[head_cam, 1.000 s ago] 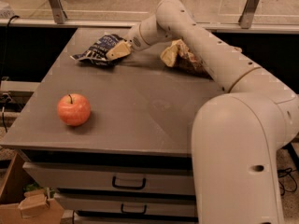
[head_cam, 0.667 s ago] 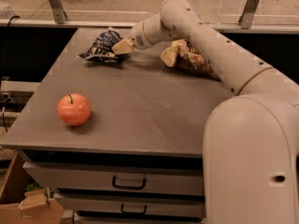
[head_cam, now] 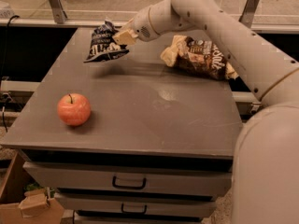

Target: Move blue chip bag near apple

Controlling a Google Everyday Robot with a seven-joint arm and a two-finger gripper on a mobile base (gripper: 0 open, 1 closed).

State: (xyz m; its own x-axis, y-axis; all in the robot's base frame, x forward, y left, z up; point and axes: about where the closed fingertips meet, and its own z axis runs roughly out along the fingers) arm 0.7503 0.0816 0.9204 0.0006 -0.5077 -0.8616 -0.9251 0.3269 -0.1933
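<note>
Supporting surface (head_cam: 154, 111): grey cabinet top, drawers below.
Brown chip bag (head_cam: 201, 57): lying at 1 o'clock, not my concern.
Blue chip bag (head_cam: 103, 43): at 11 o'clock, hanging clear of the surface over its shadow.
Apple (head_cam: 74, 109): at 8 o'clock, well apart from the bag.
My gripper (head_cam: 124, 36): at 11 o'clock, fingers pinching the bag's right edge.
Progress: grasp and lift look done; carry toward 8 o'clock and set-down remain.

Dim, warm overhead light; pale glare on the bench (head_cam: 169, 95). Near its far-left corner, the gripper (head_cam: 123, 37) gripping the blue chip bag (head_cam: 103, 45) casts a soft shadow.
</note>
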